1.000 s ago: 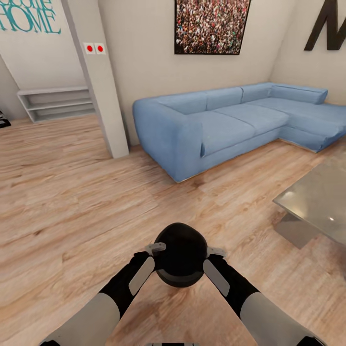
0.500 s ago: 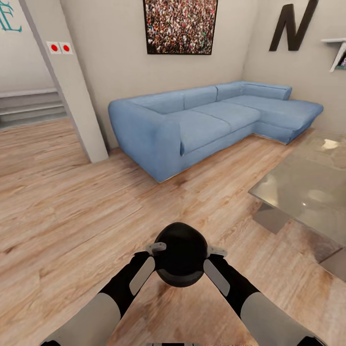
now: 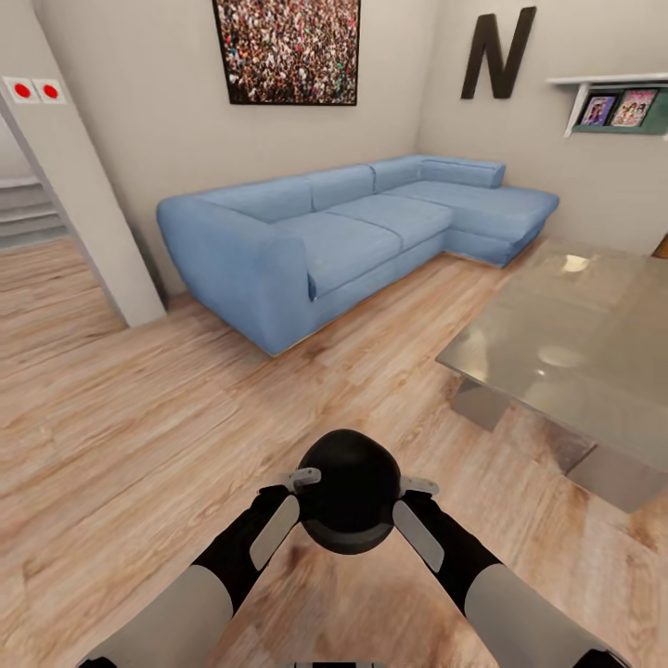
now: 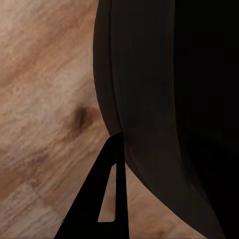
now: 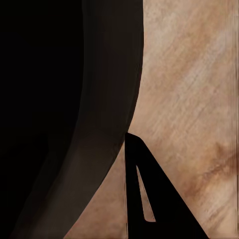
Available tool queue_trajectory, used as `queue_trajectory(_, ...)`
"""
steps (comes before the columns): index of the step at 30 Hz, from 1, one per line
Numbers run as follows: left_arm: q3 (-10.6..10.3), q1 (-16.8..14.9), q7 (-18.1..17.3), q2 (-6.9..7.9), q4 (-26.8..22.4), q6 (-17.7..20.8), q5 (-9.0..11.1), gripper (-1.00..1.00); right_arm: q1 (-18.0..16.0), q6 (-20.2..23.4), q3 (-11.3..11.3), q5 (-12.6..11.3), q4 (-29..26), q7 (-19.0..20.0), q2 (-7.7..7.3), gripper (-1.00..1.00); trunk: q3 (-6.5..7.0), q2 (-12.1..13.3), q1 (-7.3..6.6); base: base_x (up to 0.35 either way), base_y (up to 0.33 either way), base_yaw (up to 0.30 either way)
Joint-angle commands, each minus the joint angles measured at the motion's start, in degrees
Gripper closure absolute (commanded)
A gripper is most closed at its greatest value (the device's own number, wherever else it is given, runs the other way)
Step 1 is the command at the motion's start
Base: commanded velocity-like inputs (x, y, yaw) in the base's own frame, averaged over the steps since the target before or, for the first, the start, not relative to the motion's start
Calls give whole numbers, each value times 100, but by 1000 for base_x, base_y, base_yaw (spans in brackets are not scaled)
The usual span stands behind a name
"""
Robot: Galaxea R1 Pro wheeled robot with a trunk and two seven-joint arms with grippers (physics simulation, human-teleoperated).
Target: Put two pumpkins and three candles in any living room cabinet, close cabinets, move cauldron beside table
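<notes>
Black and round, the cauldron hangs above the light wood plank floor, carried between both arms in front of the robot. The left gripper presses against one side of the pot and the right gripper against the other, each set of fingers pressing its outer wall. In the wrist views, one dark finger lies against the pot's curved wall. Ahead stands a blue L-shaped sofa. A glossy grey tabletop sits to the right, near the cauldron but apart from it. On the wall hangs a crowd picture and a large black letter "N". Two red buttons mark a pillar.
</notes>
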Motion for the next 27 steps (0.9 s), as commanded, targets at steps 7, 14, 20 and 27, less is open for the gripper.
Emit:
queue_trajectory(7,-49,1,62,39,-17,13,66,100,-13,-45,39,-181,-5,-36,-6,100,-4,-3,-2,0,0,-277)
queue_trajectory(14,-49,-2,62,39,-17,13,66,100,-13,-45,38,-184,-5,-33,-6,100,-4,-3,-2,0,0,-277)
queue_trajectory(20,-49,-2,62,39,-17,13,66,100,-12,-45,38,-198,-5,-32,-6,100,-4,-3,-2,0,0,-277)
queue_trajectory(27,-49,0,62,45,-26,13,66,100,-12,-45,38,-207,-5,-32,2,100,-4,-3,-2,0,0,-277)
